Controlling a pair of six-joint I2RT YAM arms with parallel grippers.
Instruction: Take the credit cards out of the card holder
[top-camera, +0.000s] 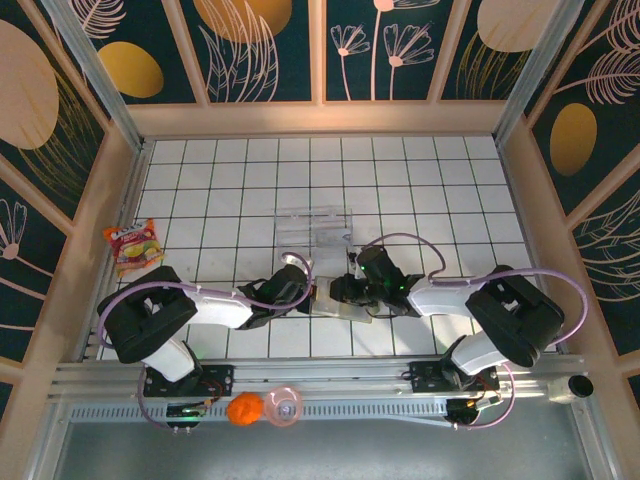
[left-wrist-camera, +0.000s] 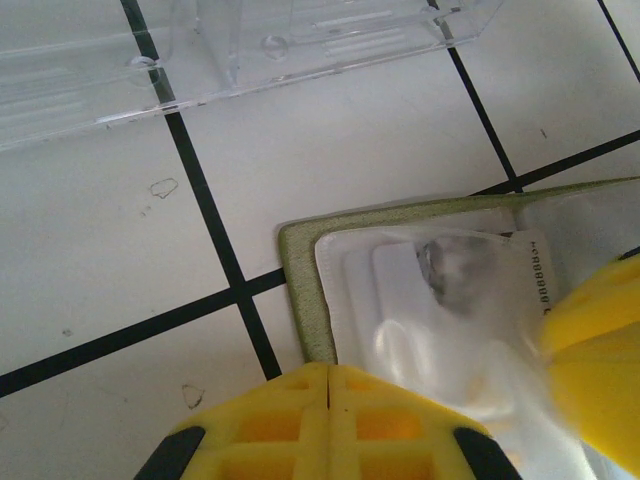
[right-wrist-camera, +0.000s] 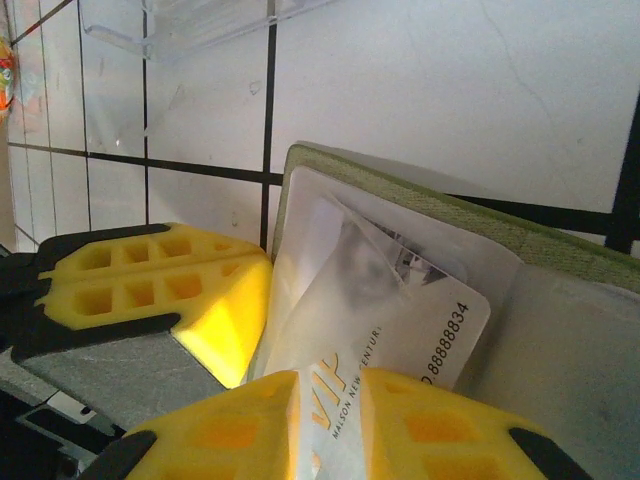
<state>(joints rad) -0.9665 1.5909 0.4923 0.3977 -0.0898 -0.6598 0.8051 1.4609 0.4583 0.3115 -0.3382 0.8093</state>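
Note:
The olive-green card holder (top-camera: 335, 300) lies open on the tiles between both grippers, its green edge (left-wrist-camera: 305, 300) and pale inside showing. A pale credit card (right-wrist-camera: 440, 320) printed "VIP" and a number sticks out of its clear pocket, tilted up. My right gripper (right-wrist-camera: 330, 405) is part open around that card's near end, one finger on each face. My left gripper (left-wrist-camera: 330, 375) is shut with its tips resting on the holder's near left edge; it shows as yellow fingers (right-wrist-camera: 150, 280) in the right wrist view. A card (left-wrist-camera: 460, 290) sits under glossy film in the left wrist view.
A clear plastic tray (top-camera: 315, 225) stands just beyond the holder, close to both grippers (left-wrist-camera: 250, 50). A snack packet (top-camera: 133, 246) lies at the left edge of the tiled floor. An orange ball (top-camera: 244, 408) and a pink object (top-camera: 284, 406) sit on the front rail.

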